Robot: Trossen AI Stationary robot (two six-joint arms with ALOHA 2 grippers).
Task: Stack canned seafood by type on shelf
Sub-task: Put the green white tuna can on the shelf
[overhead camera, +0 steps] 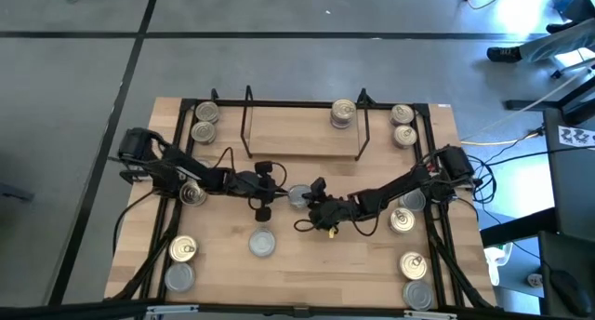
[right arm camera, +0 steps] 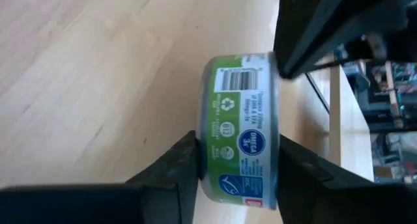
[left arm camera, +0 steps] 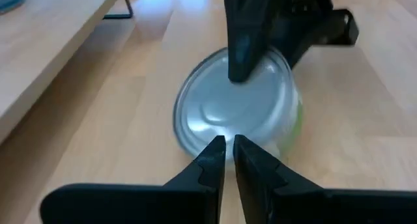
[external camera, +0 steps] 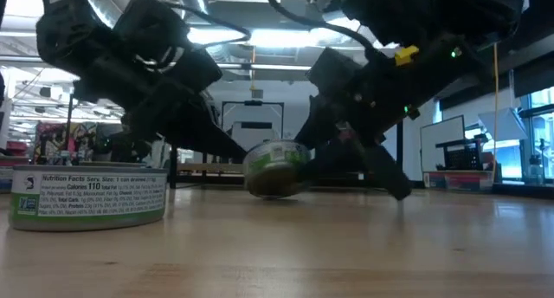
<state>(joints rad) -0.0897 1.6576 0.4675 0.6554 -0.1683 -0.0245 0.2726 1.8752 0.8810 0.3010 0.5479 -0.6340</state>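
Observation:
One tin of canned seafood (overhead camera: pixel 299 196) with a green label and a silver top stands tilted on edge at the table's middle, between my two grippers. My right gripper (right arm camera: pixel 238 165) is shut on it, reaching in from the table's right. From the left, my left gripper (left arm camera: pixel 229 149) is shut with its tips at the tin's rim. The shelf (overhead camera: pixel 302 134), a wooden board in a black wire frame, stands at the far side. A short stack of tins (overhead camera: pixel 342 113) rests on its right end. My right gripper pinches the tin's two flat faces (right arm camera: pixel 210 160) between its two fingers, so the label wall (right arm camera: pixel 242 113) shows between them. The fingers slant down from the table's right. The tin is tipped on edge (external camera: pixel 277 168); whether its low rim rests on the table I cannot tell. My left gripper has its shut fingertips (left arm camera: pixel 215 152) against the rim of the silver face (left arm camera: pixel 228 134), slanting down from the table's left.
Loose tins lie around: two at the far left (overhead camera: pixel 204 122), two at the far right (overhead camera: pixel 403 125), one under the left arm (overhead camera: pixel 193 194), several near the front corners (overhead camera: pixel 181 264) (overhead camera: pixel 415 278), one in front (overhead camera: pixel 262 243). Black frame rails run along both table sides.

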